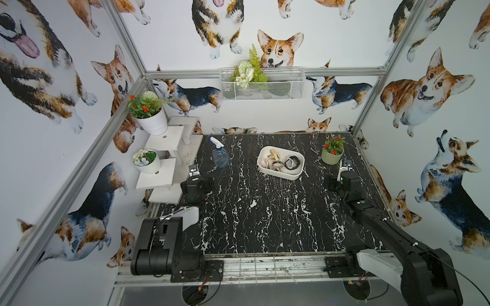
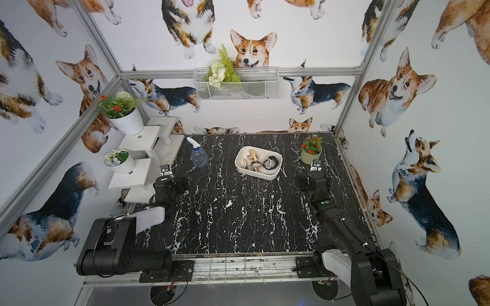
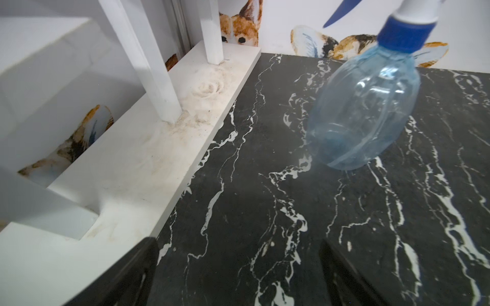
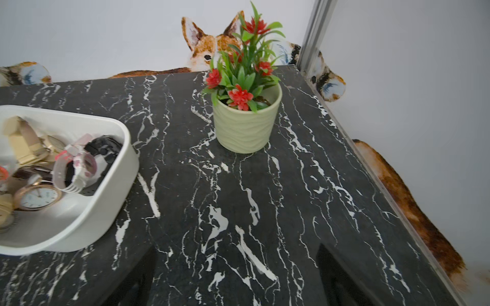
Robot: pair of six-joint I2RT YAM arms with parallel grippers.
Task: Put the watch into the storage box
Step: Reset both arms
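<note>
Watches (image 1: 278,165): a heap of them lies inside the storage box (image 1: 278,176), which sits on the far middle of the black marble table (image 1: 252,212). Can't say which one is the task's watch. The right wrist view shows a black watch (image 4: 104,148) against the box's wall (image 4: 106,212), a white-and-pink one (image 4: 77,169) beside it, a rose-gold round-faced one (image 4: 37,197) and a gold-band one (image 4: 23,143). All are below the rim, with nothing hanging over it. No watch shows on the bare tabletop in any view.

Right gripper (image 1: 344,165): jaws apart and empty, low over the table to the right of the box and just in front of the green flower pot (image 1: 332,155), touching neither. The right wrist view shows only marble between its fingers (image 4: 132,278).

Left gripper (image 1: 193,171): jaws spread and empty, just beside the white step shelf (image 1: 164,159), with the blue spray bottle (image 1: 220,156) near it. It's well apart from the box.

Step, my read: placement is done, the release is finished and both arms are still out over the table. The task looks complete or nearly so.

Next, if anything:
- Park the arms.
- The right arm needs a path clear of the pot and the box rim.
- The left arm needs to stay off the bottle and shelf.
- If another watch is hidden somewhere, find it first. These views don't show one.
</note>
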